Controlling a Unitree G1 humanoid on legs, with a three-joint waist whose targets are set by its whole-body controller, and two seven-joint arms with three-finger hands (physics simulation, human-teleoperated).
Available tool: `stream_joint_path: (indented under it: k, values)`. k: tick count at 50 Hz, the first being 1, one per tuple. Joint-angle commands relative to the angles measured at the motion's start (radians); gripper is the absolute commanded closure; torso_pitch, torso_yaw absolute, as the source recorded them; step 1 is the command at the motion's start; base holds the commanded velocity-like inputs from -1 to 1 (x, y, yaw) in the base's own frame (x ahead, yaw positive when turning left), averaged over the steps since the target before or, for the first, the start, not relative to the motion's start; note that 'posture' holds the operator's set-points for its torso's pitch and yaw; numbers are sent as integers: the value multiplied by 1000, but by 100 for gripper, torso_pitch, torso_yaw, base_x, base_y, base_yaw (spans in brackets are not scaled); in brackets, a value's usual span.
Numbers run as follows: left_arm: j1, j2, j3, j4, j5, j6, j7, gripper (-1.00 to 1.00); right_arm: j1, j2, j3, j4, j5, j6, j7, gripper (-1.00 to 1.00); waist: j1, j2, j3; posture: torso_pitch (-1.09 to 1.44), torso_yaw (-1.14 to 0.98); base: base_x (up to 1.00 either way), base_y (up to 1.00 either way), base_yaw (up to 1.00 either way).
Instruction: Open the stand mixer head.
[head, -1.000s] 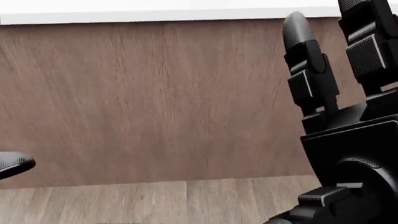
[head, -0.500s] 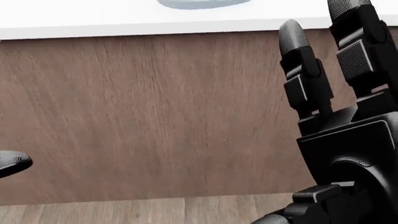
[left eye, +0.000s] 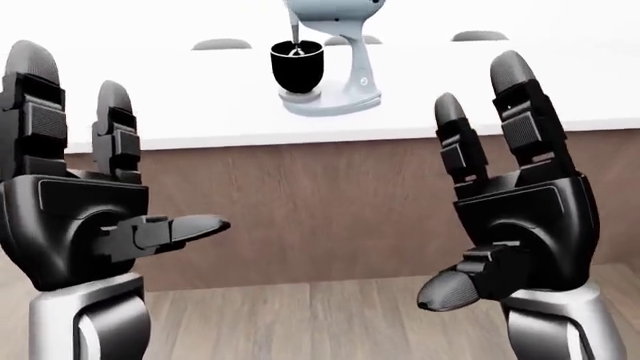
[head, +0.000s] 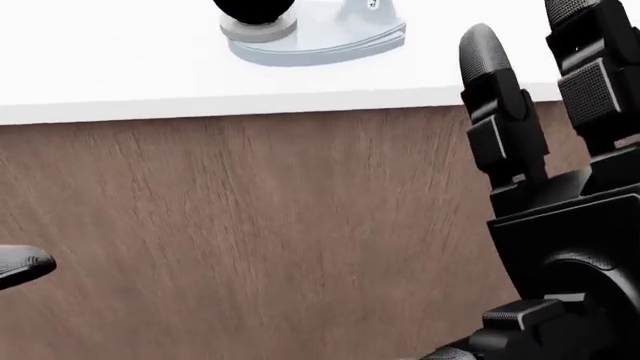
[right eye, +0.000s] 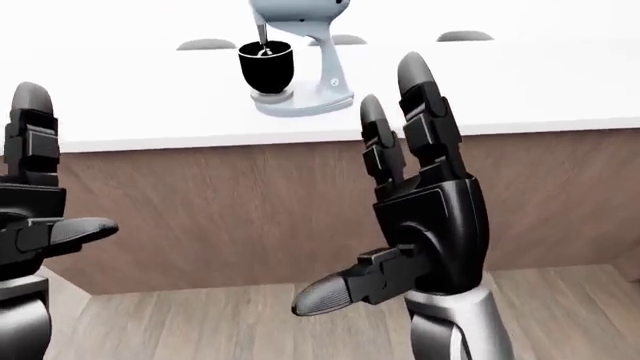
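Note:
A light blue-grey stand mixer (left eye: 340, 45) with a black bowl (left eye: 298, 66) stands on the white counter (left eye: 200, 112), at the top middle of the left-eye view; its head is down over the bowl. Its base shows at the top of the head view (head: 320, 37). My left hand (left eye: 95, 202) is open, fingers up, at the left. My right hand (left eye: 510, 202) is open, fingers up, at the right. Both hands are in front of the counter, well short of the mixer, and hold nothing.
The counter's brown wood side panel (left eye: 310, 210) fills the middle of the views. A wood plank floor (left eye: 320, 322) lies below it. Grey rounded shapes (left eye: 222, 45) sit along the counter's far side.
The whole head view has shifted downward: the counter top and mixer base have come into view at the top, and the floor has left the bottom. The hands have kept their pose.

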Motion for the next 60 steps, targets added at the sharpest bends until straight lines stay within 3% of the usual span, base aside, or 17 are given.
stream_joint_path:
  k: [1, 5, 7, 9, 17, 20, 23, 29, 30, 38, 39, 41, 45, 50, 52, 58, 60]
  values:
    - [-14, 12, 13, -17, 1, -16, 0, -98, -11, -4, 7, -19, -4, -22, 2, -100, -1, 3, 13, 0, 0, 45, 0, 0]
    - [-17, 15, 16, -16, -3, -14, 2, -98, -18, -4, 4, -19, -3, -18, -6, -100, -14, 65, -47, 0, 0, 3, 0, 0]
    - [-17, 15, 16, -16, -3, -15, 4, -98, -11, -8, 5, -19, 7, -27, 2, -100, -4, 43, -67, 0, 0, 16, 0, 0]
    - [-16, 15, 15, -19, -3, -14, 4, -98, -13, -9, 1, -19, 10, -23, -1, -100, 9, 41, 9, 0, 0, 68, 0, 0]
    - [-17, 16, 17, -21, -5, -14, 6, -98, -14, 2, -6, -19, 7, -18, 4, -100, 28, 9, -41, 0, 0, 21, 0, 0]
    - [-16, 16, 17, -23, -6, -13, 6, -98, -14, -2, 5, -19, -13, -18, 2, -100, 33, -48, 30, 0, 0, 66, 0, 0]
    - [-17, 18, 20, -26, -10, -11, 9, -98, -18, 2, 4, -19, -19, -14, -1, -100, 23, -52, -24, 0, 0, 8, 0, 0]
    - [-17, 19, 21, -26, -12, -11, 9, -98, -12, -17, 7, -19, 13, -33, -2, -100, 12, 15, -39, 0, 0, 8, 0, 0]
    - [-17, 19, 21, -26, -12, -11, 9, -98, -12, -19, 5, -19, 15, -27, -4, -100, 11, 46, 16, 0, 0, 62, 0, 0]
    - [-18, 22, 23, -26, -15, -9, 12, -98, -14, -13, 5, -19, 13, -28, -8, -100, 19, -20, -33, 0, 0, 14, 0, 0]
    - [-18, 23, 24, -28, -16, -9, 13, -98, -11, -18, 7, -19, 16, -32, -9, -100, 16, 4, -51, 0, 0, 45, 0, 0]
    - [-20, 24, 25, -27, -17, -9, 13, -98, -16, -11, 6, -19, -1, -21, -12, -100, 16, 7, 18, 0, 0, 52, 0, 0]
    - [-20, 25, 26, -29, -20, -7, 15, -98, -19, -9, 8, -19, -5, -20, -16, -100, 10, 16, -50, 0, 0, 4, 0, 0]
    - [-21, 26, 25, -27, -20, -8, 16, -98, -14, -18, 8, -19, 20, -26, -13, -100, 10, 17, -78, 0, 0, 8, 0, 0]
    - [-22, 26, 26, -27, -20, -7, 16, -98, -16, -22, 15, -19, 6, -29, -21, -100, 19, 15, 0, 0, 0, 36, 0, 0]
    - [-24, 28, 28, -26, -22, -7, 17, -98, -12, -21, 9, -19, 20, -30, -16, -100, 19, -4, -70, 0, 0, 5, 0, 0]
    - [-23, 27, 26, -25, -21, -8, 17, -98, -12, -26, 17, -19, 12, -35, -20, -100, 16, -17, 3, 0, 0, 35, 0, 0]
